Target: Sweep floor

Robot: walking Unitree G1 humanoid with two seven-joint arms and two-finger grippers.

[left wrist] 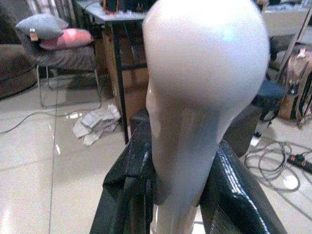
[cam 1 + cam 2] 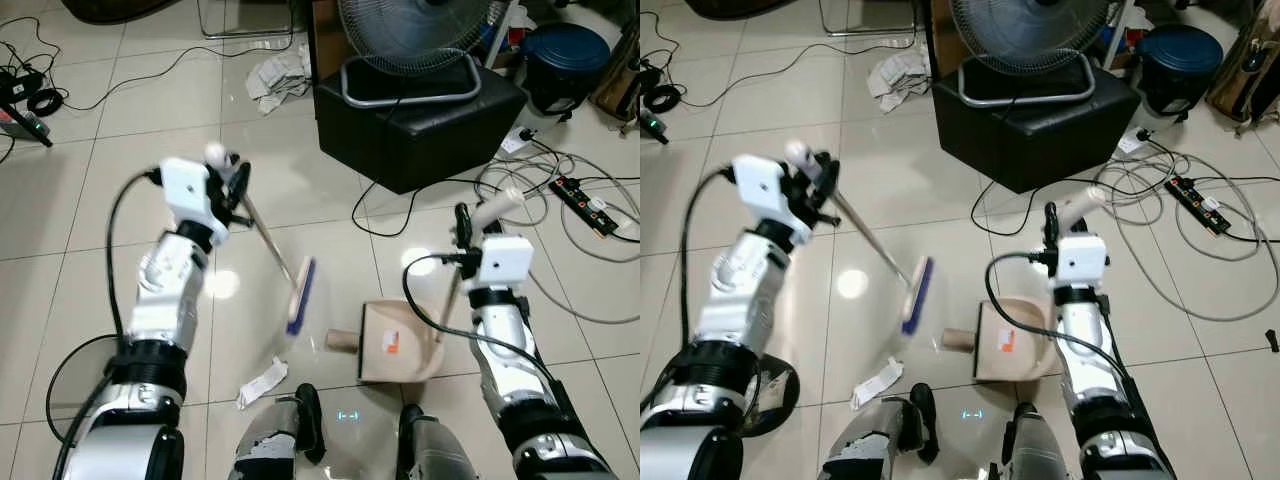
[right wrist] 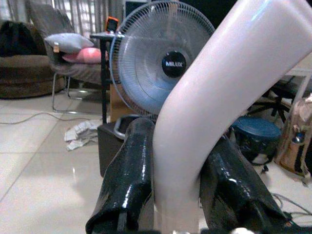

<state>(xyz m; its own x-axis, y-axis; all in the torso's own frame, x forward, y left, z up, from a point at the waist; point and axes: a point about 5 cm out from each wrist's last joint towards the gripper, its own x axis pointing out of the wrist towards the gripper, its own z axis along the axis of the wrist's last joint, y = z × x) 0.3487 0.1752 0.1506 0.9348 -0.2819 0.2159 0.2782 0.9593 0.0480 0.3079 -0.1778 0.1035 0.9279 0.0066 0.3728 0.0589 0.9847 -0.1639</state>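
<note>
The left gripper (image 2: pixel 232 190) is clenched on the rounded, glossy white top of the broom handle (image 1: pixel 204 87); the thin stiff shaft slopes down to the broom head (image 2: pixel 300 296), blue-bristled, which rests on the glazed tile floor (image 2: pixel 120 250) just left of the dustpan. The right gripper (image 2: pixel 465 228) is clamped on the curved white dustpan handle (image 3: pixel 219 107); the tan plastic dustpan (image 2: pixel 395 345) sits flat on the tile, mouth toward the brush. A small cardboard tube (image 2: pixel 341 339) lies at the pan's lip, and a crumpled paper scrap (image 2: pixel 262 382) lies near the robot's feet. Judgement: both tools are light, rigid and smooth — the high grips give reach, but the polished plastic may twist between the fingers. The debris is featherweight and will skid readily on glossy tile — gentle strokes advised.
</note>
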